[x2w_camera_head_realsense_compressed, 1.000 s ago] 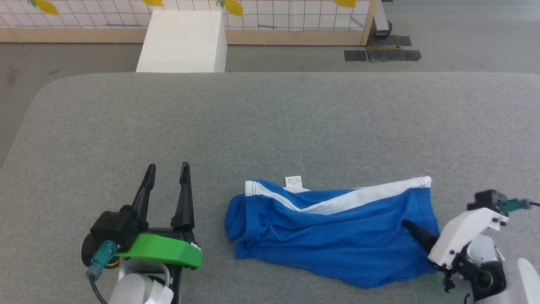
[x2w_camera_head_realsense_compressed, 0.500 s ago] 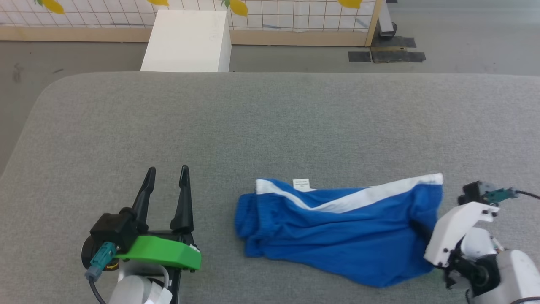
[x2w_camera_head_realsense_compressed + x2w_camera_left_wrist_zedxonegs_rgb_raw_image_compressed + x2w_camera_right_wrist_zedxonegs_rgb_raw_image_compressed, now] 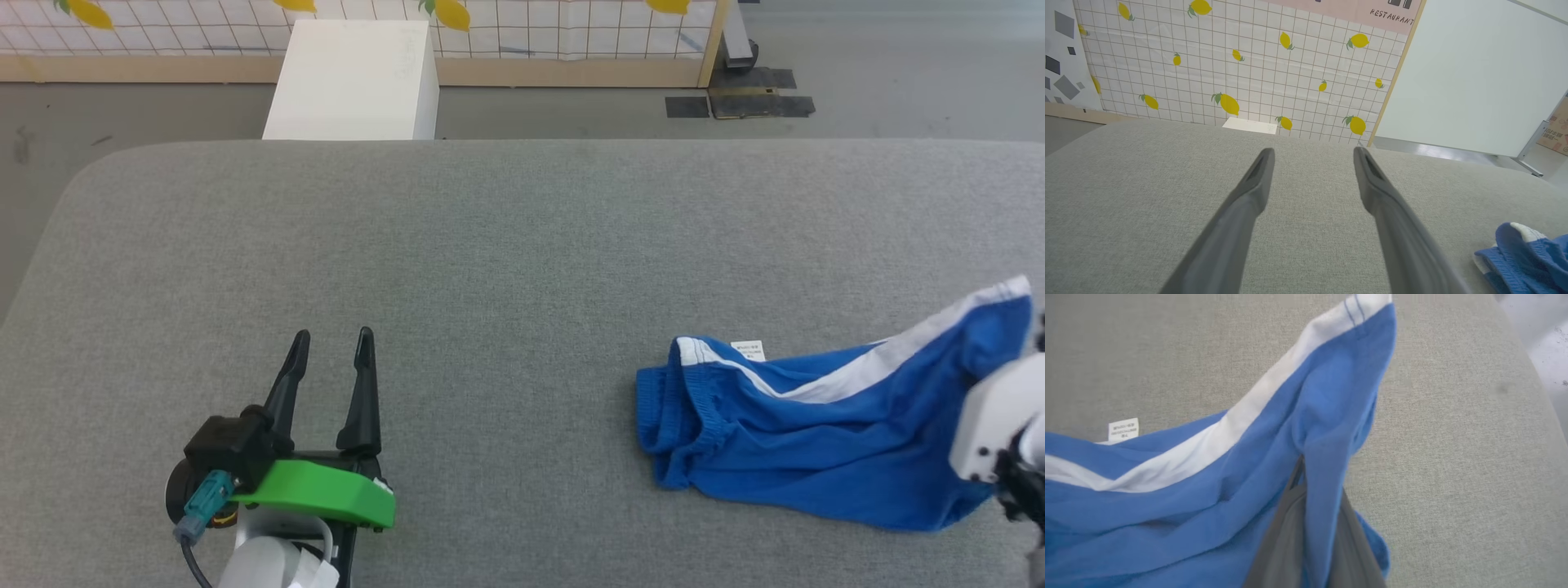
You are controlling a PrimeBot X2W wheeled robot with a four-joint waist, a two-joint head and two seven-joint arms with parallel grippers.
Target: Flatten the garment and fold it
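The garment (image 3: 816, 433), bright blue shorts with a white side stripe, lies crumpled at the right of the grey padded table (image 3: 490, 245). Its gathered waistband (image 3: 678, 408) points left and its small white label (image 3: 749, 350) sticks out from its far edge. In the right wrist view my right gripper (image 3: 1306, 486) is shut on a fold of the garment (image 3: 1167, 506) near the white-trimmed hem, which is lifted off the table. Its white housing (image 3: 992, 425) sits at the right edge. My left gripper (image 3: 331, 347) rests open at the lower left, far from the garment (image 3: 1527, 253), nothing between its fingers (image 3: 1257, 179).
A white box (image 3: 351, 77) stands on the floor beyond the table's far edge, before a lemon-patterned tiled panel (image 3: 1229, 61). The table's right edge (image 3: 1531, 367) runs close to the lifted hem. Wide bare grey surface lies between my left gripper and the garment.
My right gripper closed on the garment's right end and dragged it well to the right, raising the hem. The left gripper stayed put and open.
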